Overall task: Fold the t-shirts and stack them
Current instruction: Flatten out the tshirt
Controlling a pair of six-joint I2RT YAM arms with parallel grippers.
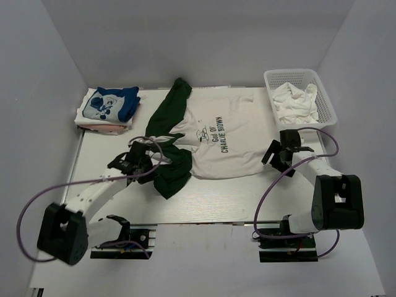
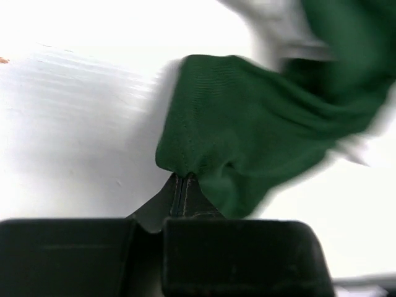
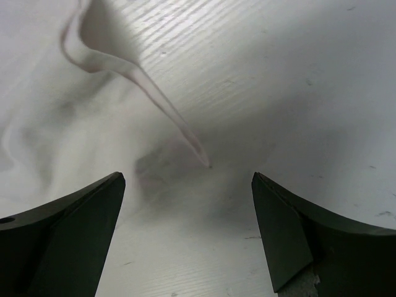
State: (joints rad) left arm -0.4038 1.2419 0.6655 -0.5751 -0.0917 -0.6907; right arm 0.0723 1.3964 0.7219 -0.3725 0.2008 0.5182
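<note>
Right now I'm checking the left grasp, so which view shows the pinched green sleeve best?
Left wrist: the left fingers are shut on the green sleeve edge, close up. Top external shows the sleeve bunched, the pinch itself hidden. Right wrist shows only white cloth, no green.

The big shirt [image 1: 223,148] is white with dark green sleeves and black letters. The folded shirt [image 1: 111,104] is blue and white with a cartoon picture. The basket [image 1: 327,104] is white, and so is the cloth [image 1: 296,102] in it.
</note>
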